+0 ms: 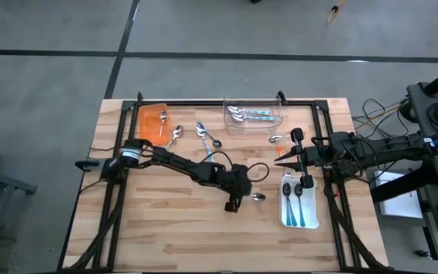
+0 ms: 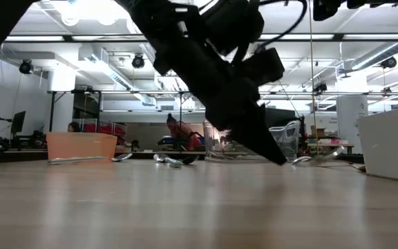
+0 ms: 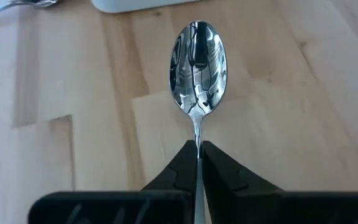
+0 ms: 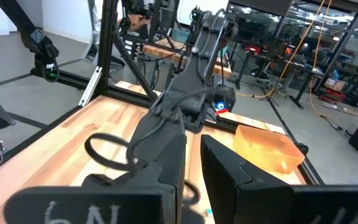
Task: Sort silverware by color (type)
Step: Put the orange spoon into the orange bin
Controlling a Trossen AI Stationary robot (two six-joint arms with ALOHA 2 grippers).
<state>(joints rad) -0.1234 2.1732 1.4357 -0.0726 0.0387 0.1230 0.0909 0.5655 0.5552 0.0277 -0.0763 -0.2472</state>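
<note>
Teal spoons (image 1: 251, 115) in clear tray (image 1: 254, 114), two in white tray (image 1: 299, 202)

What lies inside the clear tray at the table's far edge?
The clear tray holds teal-handled spoons with shiny bowls. Their exact number is hard to tell because they overlap.

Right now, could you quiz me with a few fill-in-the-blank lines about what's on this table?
1. The left gripper is shut on the handle of a silver ____.
2. The white tray holds spoons with ____ handles.
3. The tray at the table's far left corner is coloured ____.

Missing words: spoon; teal; orange.
</note>
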